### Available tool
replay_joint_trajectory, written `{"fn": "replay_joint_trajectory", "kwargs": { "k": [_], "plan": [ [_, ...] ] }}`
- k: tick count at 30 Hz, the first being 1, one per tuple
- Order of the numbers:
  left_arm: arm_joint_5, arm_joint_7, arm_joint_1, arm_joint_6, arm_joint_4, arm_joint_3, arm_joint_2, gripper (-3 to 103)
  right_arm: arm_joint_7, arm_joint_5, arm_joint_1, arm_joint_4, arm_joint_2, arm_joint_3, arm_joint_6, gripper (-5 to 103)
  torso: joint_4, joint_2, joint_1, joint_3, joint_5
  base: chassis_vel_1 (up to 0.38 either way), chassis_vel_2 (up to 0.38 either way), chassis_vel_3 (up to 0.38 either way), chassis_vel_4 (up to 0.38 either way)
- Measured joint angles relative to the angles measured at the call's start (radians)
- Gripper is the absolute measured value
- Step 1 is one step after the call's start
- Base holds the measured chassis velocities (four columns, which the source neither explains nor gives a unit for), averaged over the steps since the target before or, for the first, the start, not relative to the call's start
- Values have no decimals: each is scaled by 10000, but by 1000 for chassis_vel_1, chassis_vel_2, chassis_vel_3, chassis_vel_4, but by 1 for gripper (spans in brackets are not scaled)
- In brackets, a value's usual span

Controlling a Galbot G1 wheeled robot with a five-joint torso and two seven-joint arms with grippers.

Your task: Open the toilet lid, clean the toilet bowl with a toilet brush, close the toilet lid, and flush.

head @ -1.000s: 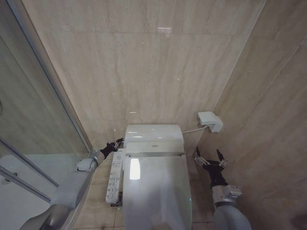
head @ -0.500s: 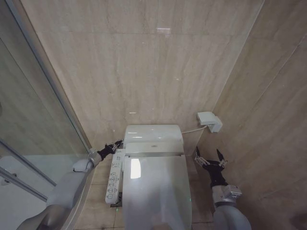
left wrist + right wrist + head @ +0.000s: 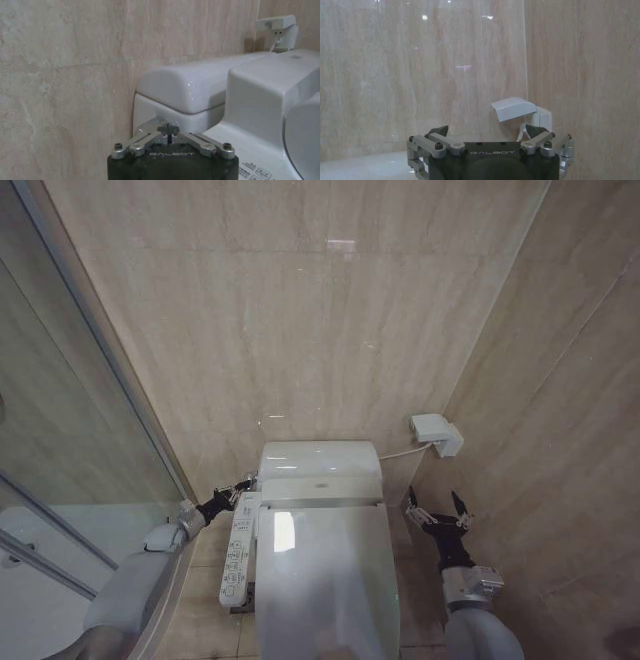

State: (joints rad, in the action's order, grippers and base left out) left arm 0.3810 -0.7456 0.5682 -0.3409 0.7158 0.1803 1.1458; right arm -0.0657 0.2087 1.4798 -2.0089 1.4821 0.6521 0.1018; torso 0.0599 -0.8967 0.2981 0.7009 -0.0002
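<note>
Trouble from here would come mostly from my left gripper [image 3: 245,485], which sits with its fingers pinched together and nothing between them, at the far left corner of the toilet, just beside the tank [image 3: 185,88] and the far end of the button panel [image 3: 238,550]. I judge it is working at the flush end of the job, since the toilet lid [image 3: 325,580] lies flat and closed over the toilet bowl [image 3: 165,116]. If the tip drifts nearward, it could press a panel button instead of the flush control, which I cannot make out. If it drives forward too hard, the closed fingers could skid off the glossy ceramic and scrape the tiled wall [image 3: 300,330]. My right gripper [image 3: 436,508] hangs spread open and empty on the toilet's right, near the wall box [image 3: 437,433]; a careless swing could catch its cable.
</note>
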Motion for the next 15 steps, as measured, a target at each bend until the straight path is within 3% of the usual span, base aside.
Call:
{"fn": "replay_joint_trajectory", "kwargs": {
  "k": [9, 10, 11, 12, 13, 15],
  "plan": [
    [7, -116, -409, 250, -636, -238, -23, 0, -3, 0, -11, -2, 4, 5, 3, 100, 4, 6, 5, 6, 12, 0, 0, 0, 0],
    [-3, -126, -375, 314, -678, -352, -4, 0, 4, 0, 4, 8, -12, 2, -7, 100, -27, 22, 19, 27, -47, 0, 0, 0, 0],
    [-3, -126, -375, 314, -678, -352, -4, 0, 4, 0, 4, 8, -12, 2, -7, 100, -27, 22, 19, 27, -47, 0, 0, 0, 0],
    [9, -118, -399, 305, -653, -389, -23, 0, -1, 0, -13, 2, -2, 4, 1, 100, -11, 24, 28, 25, -49, 0, 0, 0, 0],
    [54, -113, -445, 282, -538, -415, -60, 0, 6, 0, -5, 2, 1, -4, 1, 100, -2, 20, 18, 11, -3, 0, 0, 0, 0],
    [133, -101, -450, 264, -430, -440, -111, 0, 0, 0, -6, 3, -1, 1, 1, 100, -8, 11, 9, 5, 17, 0, 0, 0, 0]
  ]
}}
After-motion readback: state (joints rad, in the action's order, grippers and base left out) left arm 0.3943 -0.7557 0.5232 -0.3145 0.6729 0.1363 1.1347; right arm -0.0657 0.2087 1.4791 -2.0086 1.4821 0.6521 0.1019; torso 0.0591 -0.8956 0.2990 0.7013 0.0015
